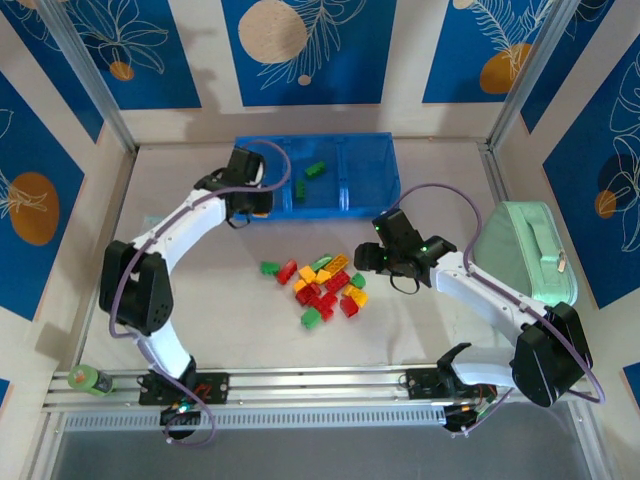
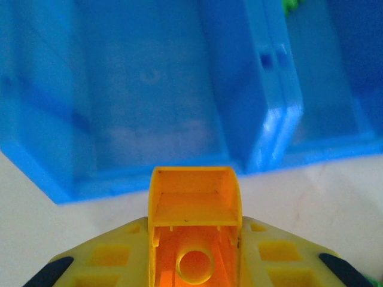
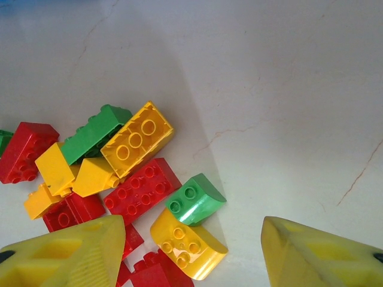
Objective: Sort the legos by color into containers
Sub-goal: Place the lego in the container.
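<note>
The legos lie in a loose pile (image 1: 325, 290) of red, yellow and green bricks at mid-table. My left gripper (image 1: 257, 207) is shut on an orange lego (image 2: 194, 203), held just in front of the left compartment of the blue containers tray (image 1: 365, 160); the tray's divider wall (image 2: 275, 119) rises to the right. Two green legos (image 1: 315, 170) lie in the middle compartment. My right gripper (image 1: 372, 256) hovers open over the pile's right edge. Between its fingers (image 3: 66, 257) sit a yellow curved lego (image 3: 188, 242) and a green curved lego (image 3: 194, 198).
A mint-green zipped case (image 1: 525, 255) stands at the right, close to the right arm. A green tape roll (image 1: 85, 380) rests on the rail at the near left. Panel walls enclose the table on three sides.
</note>
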